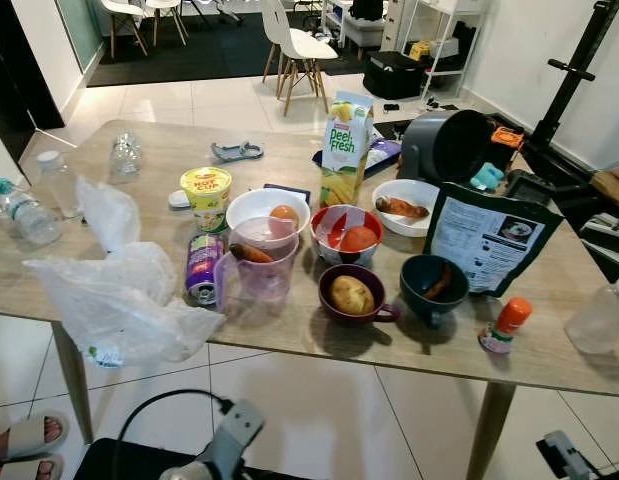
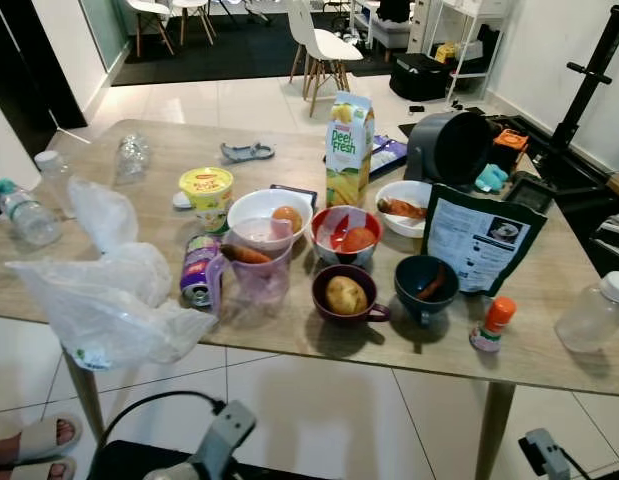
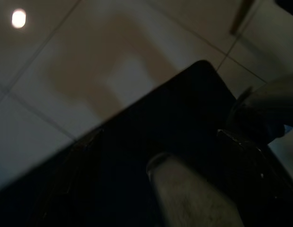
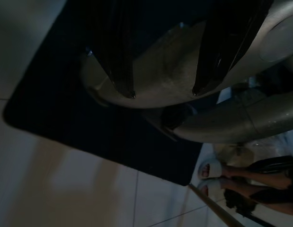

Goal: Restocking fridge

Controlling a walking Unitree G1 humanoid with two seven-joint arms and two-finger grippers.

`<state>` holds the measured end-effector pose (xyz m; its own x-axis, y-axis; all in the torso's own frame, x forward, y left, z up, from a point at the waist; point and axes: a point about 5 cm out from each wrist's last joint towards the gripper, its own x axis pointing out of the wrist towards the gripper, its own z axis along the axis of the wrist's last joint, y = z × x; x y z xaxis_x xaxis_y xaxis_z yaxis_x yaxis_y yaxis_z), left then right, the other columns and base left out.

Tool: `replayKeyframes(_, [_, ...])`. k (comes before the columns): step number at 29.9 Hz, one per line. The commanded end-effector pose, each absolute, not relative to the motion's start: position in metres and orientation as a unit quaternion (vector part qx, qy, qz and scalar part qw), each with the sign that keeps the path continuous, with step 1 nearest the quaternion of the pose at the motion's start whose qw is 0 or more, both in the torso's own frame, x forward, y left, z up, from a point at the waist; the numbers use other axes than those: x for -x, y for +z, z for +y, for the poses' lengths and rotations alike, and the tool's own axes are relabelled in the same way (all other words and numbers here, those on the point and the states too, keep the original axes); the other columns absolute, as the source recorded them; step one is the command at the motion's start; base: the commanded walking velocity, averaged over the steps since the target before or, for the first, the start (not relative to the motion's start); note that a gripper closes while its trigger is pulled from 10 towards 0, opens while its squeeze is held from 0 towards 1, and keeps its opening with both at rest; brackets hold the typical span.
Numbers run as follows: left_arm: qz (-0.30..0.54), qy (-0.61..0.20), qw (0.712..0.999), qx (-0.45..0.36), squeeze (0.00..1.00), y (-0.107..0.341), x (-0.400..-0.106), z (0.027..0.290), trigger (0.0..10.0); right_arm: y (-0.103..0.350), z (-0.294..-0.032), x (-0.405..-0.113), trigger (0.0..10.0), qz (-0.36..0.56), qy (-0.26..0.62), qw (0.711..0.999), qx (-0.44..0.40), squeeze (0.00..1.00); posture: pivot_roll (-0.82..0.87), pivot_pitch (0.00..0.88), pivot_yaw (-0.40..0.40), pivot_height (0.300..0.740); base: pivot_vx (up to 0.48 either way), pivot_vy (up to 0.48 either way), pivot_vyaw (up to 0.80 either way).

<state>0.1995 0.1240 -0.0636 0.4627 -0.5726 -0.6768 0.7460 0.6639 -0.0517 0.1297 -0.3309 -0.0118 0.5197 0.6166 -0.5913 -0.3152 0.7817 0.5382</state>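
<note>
On the table (image 1: 549, 350), juice carton (image 1: 346, 147), well beyond lowered right tool (image 4: 163, 92)

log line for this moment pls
phase: facing table | juice carton upright, untouched | right gripper open, idle | left arm moving

"Peel Fresh" on the juice carton (image 1: 346, 148)

Head eyes down on shared table (image 1: 549, 330); wrist views near dark floor (image 3: 51, 71).
</note>
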Motion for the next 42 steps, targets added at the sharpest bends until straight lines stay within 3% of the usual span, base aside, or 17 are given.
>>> replayKeyframes(1, [0.313,-0.444,0.826,-0.15,0.0,-0.059,-0.2,0.108,10.0,-0.008,-0.332,-0.131,10.0,0.402,0.284,0.851,-0.183,0.0,0.05,0.033,0.002,0.74,0.0,0.0,0.0])
replayKeyframes(9, [0.176,-0.545,0.807,-0.145,0.0,-0.017,-0.232,0.063,10.0,0.0,-0.338,-0.14,10.0,0.41,0.282,0.855,-0.145,0.0,0.05,0.03,-0.001,0.74,0.0,0.0,0.0])
replayKeyframes(17, [0.061,-0.598,0.788,-0.135,0.0,0.031,-0.252,0.037,10.0,0.019,-0.349,-0.148,10.0,0.386,0.295,0.865,-0.124,0.0,0.05,0.025,0.005,0.74,0.0,0.0,0.0])
replayKeyframes(32, [0.013,-0.608,0.786,-0.11,0.0,0.061,-0.251,0.032,10.0,0.074,-0.338,-0.165,10.0,0.235,0.387,0.877,-0.158,0.0,0.05,0.04,0.02,0.74,0.0,0.0,0.0])
replayKeyframes(42, [-0.018,-0.576,0.815,-0.066,0.0,0.079,-0.244,0.03,10.0,0.095,-0.328,-0.192,10.0,0.137,0.349,0.916,-0.139,0.0,0.05,0.049,0.022,0.74,0.0,0.0,0.0])
